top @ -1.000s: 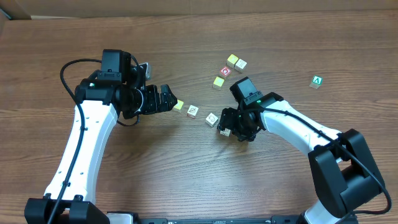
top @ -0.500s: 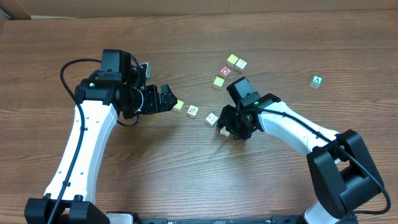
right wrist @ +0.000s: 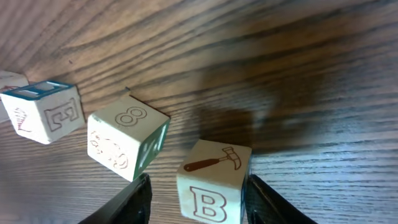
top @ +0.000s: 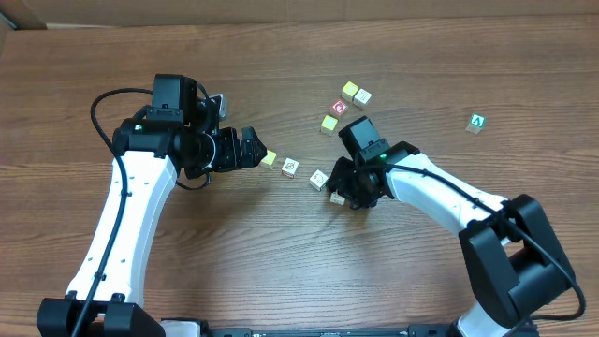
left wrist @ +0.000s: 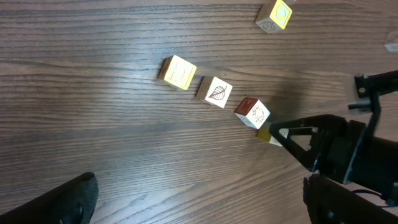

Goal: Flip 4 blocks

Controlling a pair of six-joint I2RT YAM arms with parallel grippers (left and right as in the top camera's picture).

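The block in play, a pale cube showing a hammer on top and a B on its near face (right wrist: 214,180), sits on the bench (top: 281,271) directly between the right fingers (right wrist: 135,200). They stand about half open, straddling it. One finger is at its 3 o'clock side and a sliver of wood grain shows at its 9 o'clock side, so I judge it not yet gripped. A cube has no long axis, so only the squeeze line matters. It ends a row of 4 running from 10 o'clock to 4 o'clock overhead: yellow-faced block (top: 269,157), leaf block (top: 290,167), 8 block (right wrist: 127,143), then this one. The 8 block lies just beside the 9 o'clock finger and could be nudged. The left fingers (top: 247,142) gape fully, empty, near the yellow-faced block. The red-faced cube (top: 339,107) sits apart at 12 o'clock.
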